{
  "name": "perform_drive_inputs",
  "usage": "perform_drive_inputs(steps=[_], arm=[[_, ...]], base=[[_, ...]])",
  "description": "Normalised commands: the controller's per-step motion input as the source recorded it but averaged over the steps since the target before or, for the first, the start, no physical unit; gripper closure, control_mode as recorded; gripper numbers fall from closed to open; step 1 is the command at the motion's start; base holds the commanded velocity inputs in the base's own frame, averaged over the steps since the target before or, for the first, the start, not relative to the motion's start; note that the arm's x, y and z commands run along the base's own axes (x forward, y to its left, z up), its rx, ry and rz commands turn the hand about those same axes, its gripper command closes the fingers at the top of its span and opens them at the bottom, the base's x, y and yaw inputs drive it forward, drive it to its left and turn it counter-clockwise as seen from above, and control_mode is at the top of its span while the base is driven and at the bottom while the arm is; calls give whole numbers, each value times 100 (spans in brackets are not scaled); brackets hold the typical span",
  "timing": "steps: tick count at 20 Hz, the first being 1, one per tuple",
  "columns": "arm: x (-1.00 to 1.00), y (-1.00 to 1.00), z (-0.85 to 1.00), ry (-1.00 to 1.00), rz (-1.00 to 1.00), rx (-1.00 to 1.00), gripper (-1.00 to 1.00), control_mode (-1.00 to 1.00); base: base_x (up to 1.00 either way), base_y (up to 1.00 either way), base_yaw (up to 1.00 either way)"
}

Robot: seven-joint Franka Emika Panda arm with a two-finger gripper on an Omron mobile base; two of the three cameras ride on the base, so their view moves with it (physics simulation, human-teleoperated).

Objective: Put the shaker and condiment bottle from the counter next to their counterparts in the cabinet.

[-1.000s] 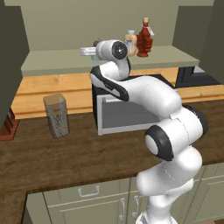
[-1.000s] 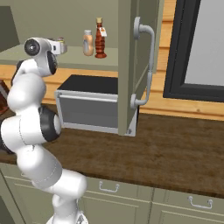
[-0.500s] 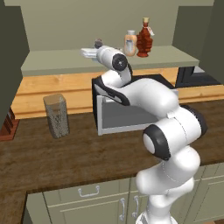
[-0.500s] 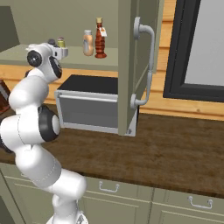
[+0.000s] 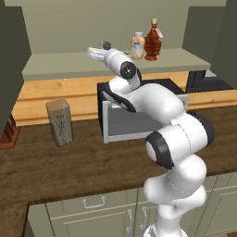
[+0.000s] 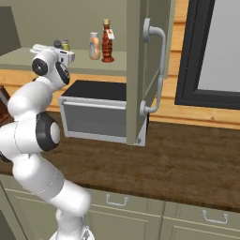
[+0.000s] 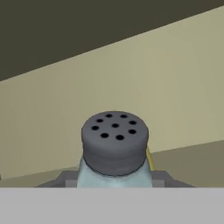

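Observation:
My gripper (image 7: pixel 114 178) is shut on the shaker (image 7: pixel 114 144), a pale blue body under a dark grey holed cap that faces the hand camera. The arm reaches up so that the gripper (image 5: pixel 96 52) hovers over the middle of the cabinet's pale shelf (image 5: pixel 55 67). I cannot tell whether the shaker touches the shelf. A small yellow-green shaker (image 6: pixel 65 45) stands just behind the hand. Further right on the shelf the dark red condiment bottle (image 5: pixel 152 42) stands upright, close beside the orange and white bottle (image 5: pixel 137 46). The dark wood counter (image 5: pixel 69 171) lies below.
A grey box appliance (image 5: pixel 132 118) sits on the counter under the shelf, right beneath my arm. A tall speckled glass jar (image 5: pixel 60 122) stands to its left. The open cabinet door (image 6: pixel 140 70) with its metal handle juts forward on the right, beside a dark-framed window (image 6: pixel 211 51).
My wrist has dropped a little and the hand has turned. The fingers stay over the middle of the shelf, shut on the shaker. The bottles have not moved.

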Motion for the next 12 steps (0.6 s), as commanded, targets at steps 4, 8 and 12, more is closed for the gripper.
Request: perform_drive_inputs(steps=[4, 8, 12], arm=[[3, 22, 12, 0, -4, 1, 100, -100], [10, 18, 12, 0, -1, -1, 100, -100], [4, 3, 9, 5, -2, 0, 100, -100]], base=[[0, 0, 0], [0, 0, 0], [0, 0, 0]])
